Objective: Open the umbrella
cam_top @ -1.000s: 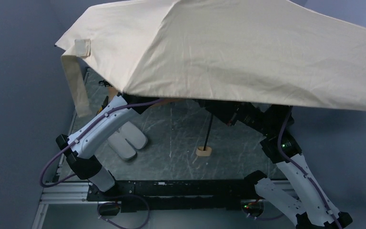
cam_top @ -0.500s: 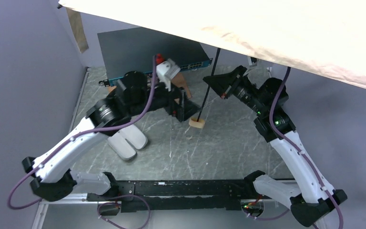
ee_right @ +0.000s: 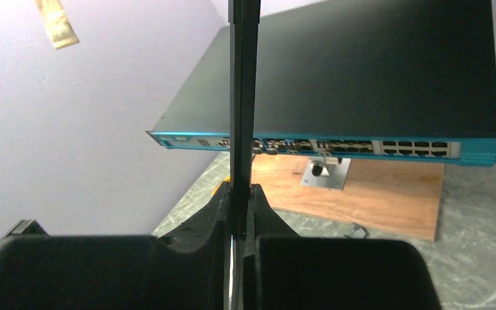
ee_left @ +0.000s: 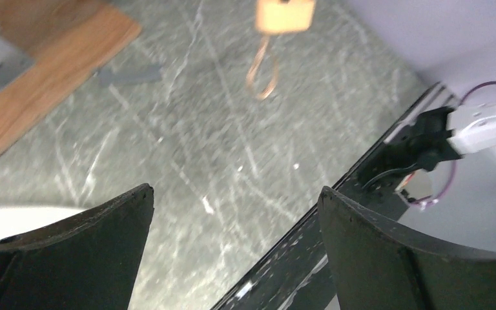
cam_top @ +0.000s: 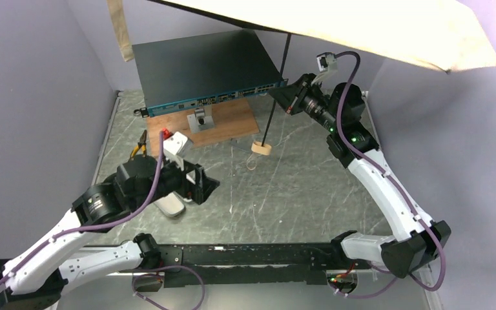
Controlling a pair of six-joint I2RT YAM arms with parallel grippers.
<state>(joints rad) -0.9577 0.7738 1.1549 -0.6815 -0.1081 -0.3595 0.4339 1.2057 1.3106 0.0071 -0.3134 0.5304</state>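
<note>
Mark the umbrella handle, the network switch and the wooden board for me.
umbrella handle (cam_top: 261, 148), top external view, middle of the tan block.
network switch (cam_top: 200, 64), top external view, dark top panel.
wooden board (cam_top: 232, 119), top external view, bare wood.

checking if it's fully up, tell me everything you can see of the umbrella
The umbrella is open: its cream fabric is spread and tilted across the top of the overhead view, partly cut off by the frame. A beige strap hangs at its left edge in that view. A thin black shaft slants down to a small tan handle with a thin loop dangling under it. The right gripper holds it, shut on the shaft.
</note>
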